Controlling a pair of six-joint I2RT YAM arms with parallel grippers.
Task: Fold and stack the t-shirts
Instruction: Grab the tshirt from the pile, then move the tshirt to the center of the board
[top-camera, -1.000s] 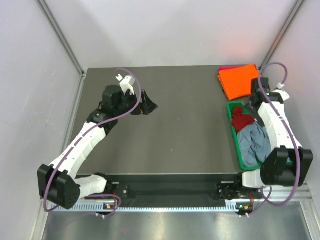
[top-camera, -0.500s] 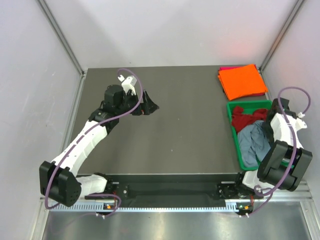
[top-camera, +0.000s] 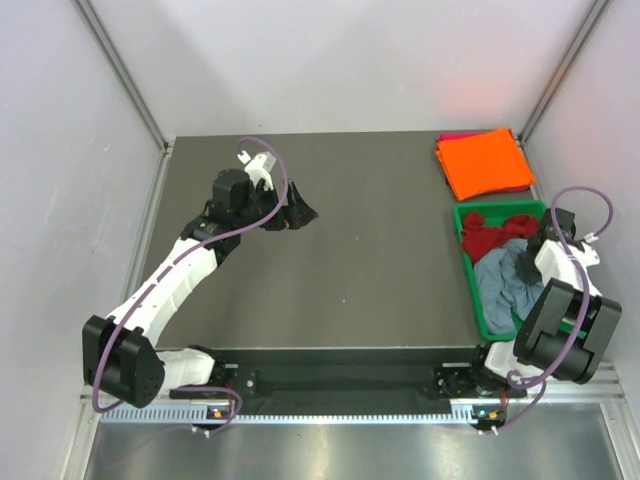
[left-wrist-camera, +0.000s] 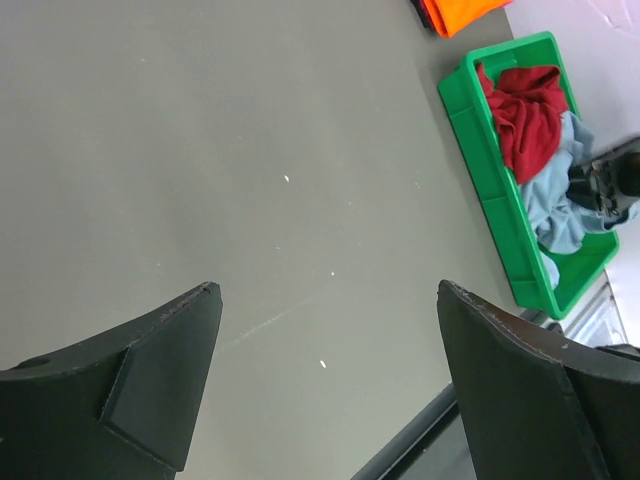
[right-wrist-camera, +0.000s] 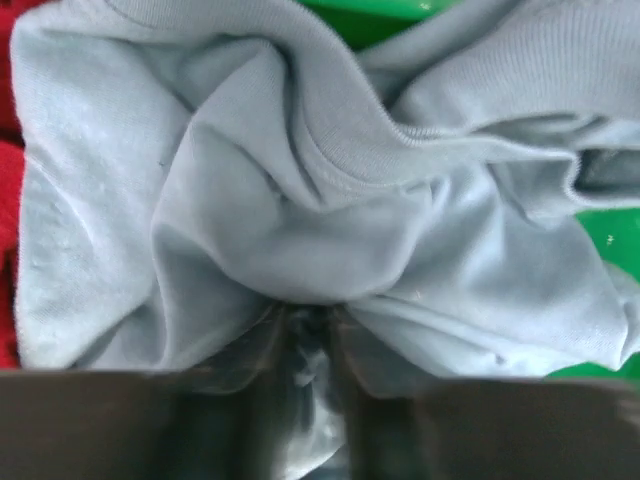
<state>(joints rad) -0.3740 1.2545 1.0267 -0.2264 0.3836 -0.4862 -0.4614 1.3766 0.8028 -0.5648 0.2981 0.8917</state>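
Four shirts from above. Orange shirt (top-camera: 487, 165) folded flat at the far right corner of the bench (top-camera: 380, 250), on top of a pink shirt (top-camera: 452, 137) showing only as an edge. Red shirt (top-camera: 488, 236) crumpled in the far half of the tray (top-camera: 466, 262), blue shirt (top-camera: 500, 290) bunched in the near half, touching the red. Right hand (top-camera: 529, 259) down in the tray, on the blue shirt's right side, just this side of the red. Left hand (top-camera: 298, 212) over bare bench at the far left, well apart from every shirt, spread wide, nothing held.

From the left wrist: left hand (left-wrist-camera: 325, 380), two dark fingers (left-wrist-camera: 150, 380) standing wide apart over grey bench. Tray (left-wrist-camera: 490, 190) off to the upper right, red shirt (left-wrist-camera: 527, 110) and blue shirt (left-wrist-camera: 555, 210) inside, right hand (left-wrist-camera: 600, 185) dark against the blue cloth. A corner of the orange shirt (left-wrist-camera: 460, 12) at the top edge.

From the right wrist: blue shirt (right-wrist-camera: 300, 200) filling the view in thick folds, red shirt (right-wrist-camera: 8, 180) a strip at the left edge, tray (right-wrist-camera: 400, 20) in green slivers. Right hand (right-wrist-camera: 305, 380) blurred at the bottom, fingers (right-wrist-camera: 250, 350) sunk into the blue cloth with a pleat between them. Cannot tell whether pinched tight or only closing round it.

Against a second ago: right arm then stretched to the tray's far end, beside the orange shirt. Now drawn back and folded, hand lowered onto the blue shirt. Left arm and all four shirts much as before.
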